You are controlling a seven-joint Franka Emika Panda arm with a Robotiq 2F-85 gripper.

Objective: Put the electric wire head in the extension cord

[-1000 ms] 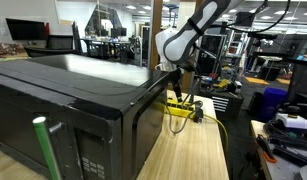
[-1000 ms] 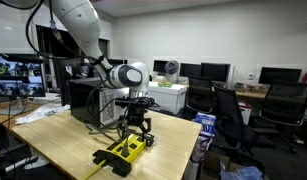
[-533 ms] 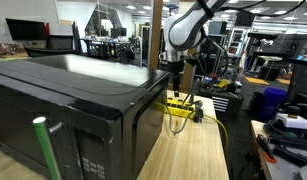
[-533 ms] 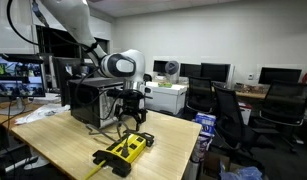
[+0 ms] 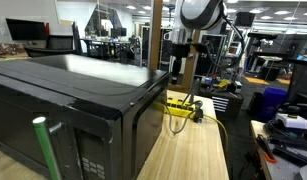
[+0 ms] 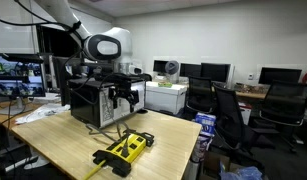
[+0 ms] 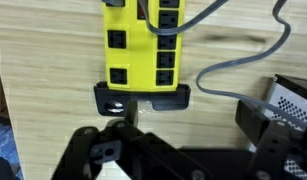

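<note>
Since half a second ago the arm has risen: the fingers (image 6: 131,96), which hung just above the power strip (image 6: 126,150), now hang well clear of it, about level with the top of the microwave (image 6: 88,100), and the arm's round white joint stands higher in both exterior views.

The yellow power strip lies flat on the wooden table (image 6: 63,135), near the table's right edge in an exterior view and to the right of the microwave's near corner. In an exterior view (image 5: 179,104) it shows just past the far right corner of the big black microwave (image 5: 73,100), almost straight below the fingers (image 5: 179,66).

The wrist view looks down on the strip (image 7: 138,45): two rows of dark sockets, with a black cap across the end nearest the camera. A grey cable (image 7: 233,72) loops over the wood to its right and runs up toward the strip's far end. The corner of a black box shows at the right edge.

The fingers are wide open, though they are small in the exterior views and merge into a dark mass in the wrist view.
</note>
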